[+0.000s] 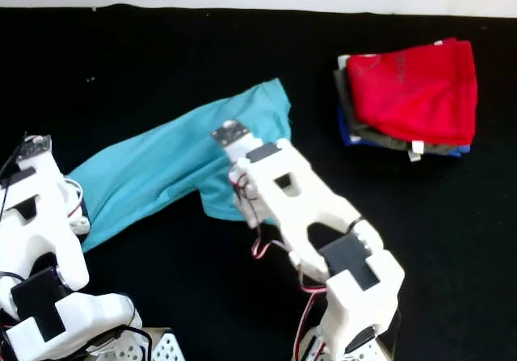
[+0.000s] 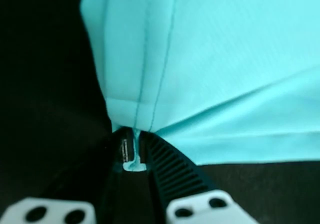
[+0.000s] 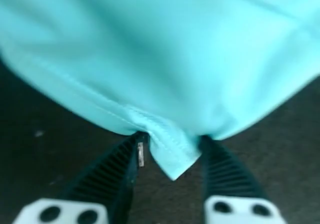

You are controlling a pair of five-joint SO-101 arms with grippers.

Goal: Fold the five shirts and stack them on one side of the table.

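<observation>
- High view: the teal shirt [image 1: 161, 167] lies stretched in a long band from the lower left of the frame up toward the centre, not yet folded flat.
- Left wrist view: the left claw [image 2: 134, 136] is pinched narrow on the shirt's stitched hem, with a sliver of cloth between its ribbed pads.
- Right wrist view: the right claw [image 3: 170, 144] stands fairly wide, astride a corner of the shirt's edge, and shows no clear clamp on it.
- The stack [image 1: 404, 131] of folded shirts, with a red shirt [image 1: 420, 86] on top, sits at upper right on the black bench [image 1: 161, 54], well apart from the teal one.
- The step in hand looks like folding the last shirt. The next move probably calls for the right claw to close on its corner, so both ends can be carried over together.
</observation>
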